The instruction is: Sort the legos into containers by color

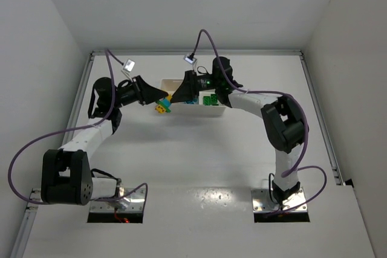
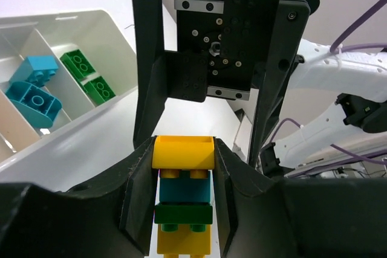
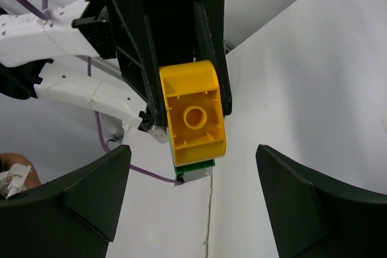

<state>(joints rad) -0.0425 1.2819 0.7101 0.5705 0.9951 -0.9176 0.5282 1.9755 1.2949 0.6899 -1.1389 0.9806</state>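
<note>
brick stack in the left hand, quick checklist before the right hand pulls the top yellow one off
1. Left hand shut on the brick stack: ok.
2. Right hand open: ok.
3. Top yellow brick centred between the right hand's fingers: ok.
4. Fingers far enough along that brick to grip: cannot tell.
5. Blue bricks and green bricks kept in separate sections of the tray: ok.
6. Third section free for yellow: cannot tell, mostly out of view.
</note>
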